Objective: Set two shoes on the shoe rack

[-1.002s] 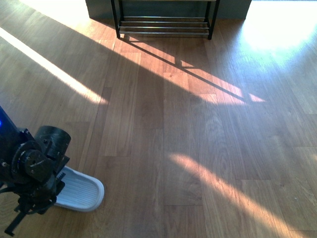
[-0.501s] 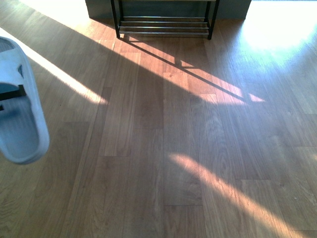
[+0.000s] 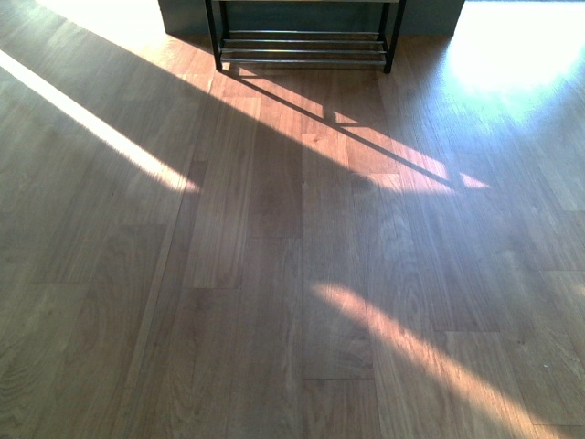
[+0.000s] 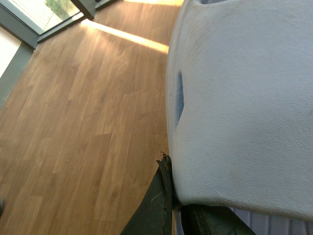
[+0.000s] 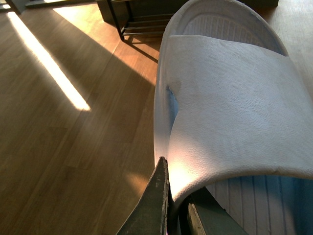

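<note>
I see a wood plank floor [image 3: 292, 274] in the front view, boards running away from me. It's mostly shaded, with bright sun stripes [image 3: 101, 126] slanting across. The shoe rack [image 3: 302, 46] stands on it at the far edge, legs on the boards, thin shadow lines falling toward me.

Pale slipper [image 4: 244, 98], half a second ago at the front view's left edge, now out of it.

A pale slide-type shoe [image 4: 244, 98] w/ a broad textured strap is seen close up, its strap edge pinched by the left tool [image 4: 176, 200]. Wood floor [image 4: 83, 127] beyond is crossed by 1 sun stripe [image 4: 129, 38] nr a grey window frame [image 4: 19, 27].
</note>
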